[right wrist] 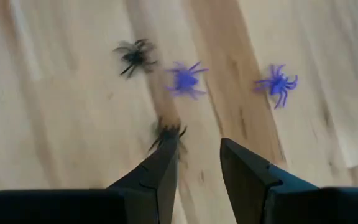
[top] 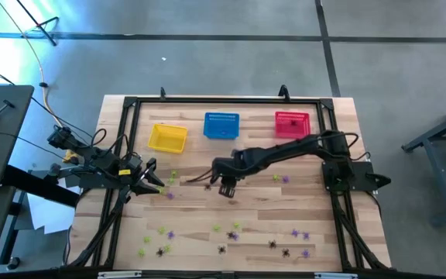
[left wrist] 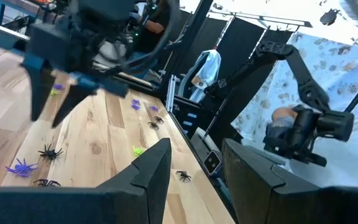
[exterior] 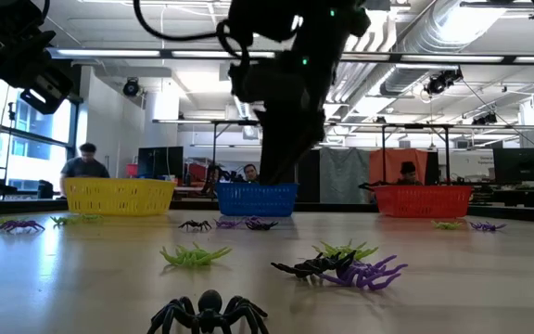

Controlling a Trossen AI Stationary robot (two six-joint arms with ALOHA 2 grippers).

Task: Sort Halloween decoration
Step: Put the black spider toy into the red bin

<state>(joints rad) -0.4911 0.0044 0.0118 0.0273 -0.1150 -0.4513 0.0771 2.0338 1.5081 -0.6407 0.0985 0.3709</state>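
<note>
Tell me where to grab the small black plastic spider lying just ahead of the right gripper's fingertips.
Grip the small black plastic spider across its raised middle body, coming straight down from above. It lies flat on the wooden table with thin legs splayed out, too slight to pinch. The right gripper hangs open just beside it.

A large open robotics lab or industrial workspace; the low view shows a high ceiling with exposed silver ventilation ducts (exterior: 452,23), long strip lights (exterior: 156,54) and tall windows (exterior: 17,130) at one side; people sit at dark computer monitors (exterior: 160,160) on benches in the background; the high view shows a polished grey concrete floor (top: 207,62) with loose cables (top: 22,31) trailing across it; a pale wooden plank surface (top: 207,209) edged by a black metal frame (top: 223,99) stands at the centre.
</note>
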